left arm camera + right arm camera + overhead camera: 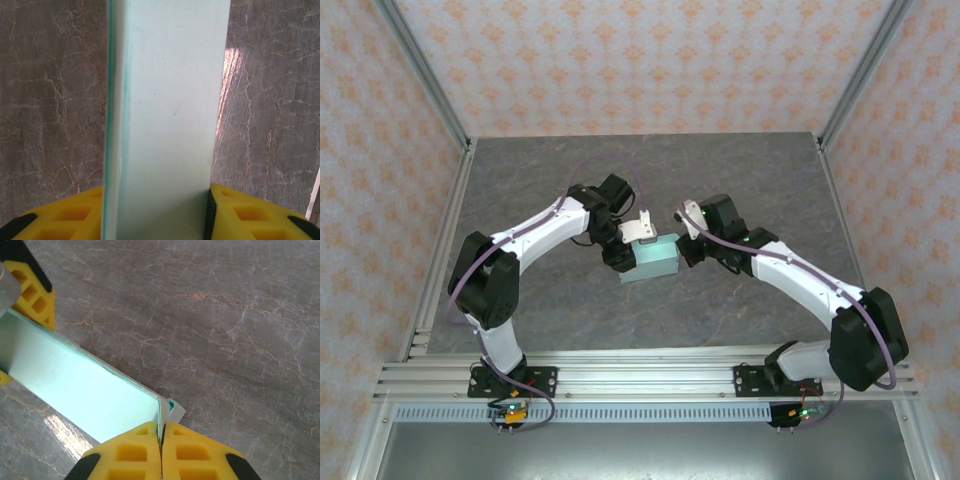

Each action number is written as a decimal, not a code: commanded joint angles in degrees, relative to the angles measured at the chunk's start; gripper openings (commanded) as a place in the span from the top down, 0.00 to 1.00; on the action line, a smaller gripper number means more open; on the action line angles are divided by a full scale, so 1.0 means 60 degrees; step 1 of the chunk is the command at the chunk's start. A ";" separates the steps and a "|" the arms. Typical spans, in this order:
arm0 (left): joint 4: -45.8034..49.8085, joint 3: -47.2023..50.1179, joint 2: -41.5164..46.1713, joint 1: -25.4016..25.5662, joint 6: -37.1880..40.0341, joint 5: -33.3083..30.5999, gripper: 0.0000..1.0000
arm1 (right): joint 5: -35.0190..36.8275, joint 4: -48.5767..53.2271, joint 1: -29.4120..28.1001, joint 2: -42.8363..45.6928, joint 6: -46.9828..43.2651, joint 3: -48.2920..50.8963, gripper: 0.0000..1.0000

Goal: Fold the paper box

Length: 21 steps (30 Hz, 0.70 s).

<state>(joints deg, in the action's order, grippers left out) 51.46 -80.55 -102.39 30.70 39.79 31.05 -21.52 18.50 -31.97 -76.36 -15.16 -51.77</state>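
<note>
Two grippers meet on the paper box in the top external view. It is about mid-table, well away from every edge of the dark stone-patterned table. The left gripper is on the box's left end and the right gripper on its right end. I judge this as one arm bracing the box while the other works a flap. I cannot tell from here whether the box rests on the table or is held just above it.

Left wrist view: the left gripper stands part-way open, its yellow fingers pressed to either side of the box. A broad mint panel runs straight out from the jaws. The grip spans the box's full width, which should keep the folded walls from springing apart.

Right wrist view: the right gripper is fully closed, with no gap between its jaws. It pinches the thin card edge at the end corner of the box, where a small tab pokes out. I judge this as creasing or tucking the end flap.
</note>
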 commanded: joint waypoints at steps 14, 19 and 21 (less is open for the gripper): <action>-0.2230 0.0951 0.0673 0.0114 -0.1614 -0.0033 0.57 | 0.3530 -0.1502 -0.1689 0.0415 0.4636 0.0893 0.99; -0.2546 0.1214 0.0924 0.0172 -0.1608 -0.0069 0.55 | 0.3949 -0.1939 -0.1733 0.0583 0.4636 0.1587 0.99; -0.2747 0.1278 0.1047 0.0179 -0.1820 -0.0179 0.55 | 0.3931 -0.1951 -0.1747 0.0585 0.4746 0.1703 0.99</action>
<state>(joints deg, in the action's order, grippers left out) 40.77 -73.67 -98.37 31.88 31.90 31.24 1.43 7.20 -41.50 -73.58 10.85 -43.20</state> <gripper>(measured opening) 0.450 0.050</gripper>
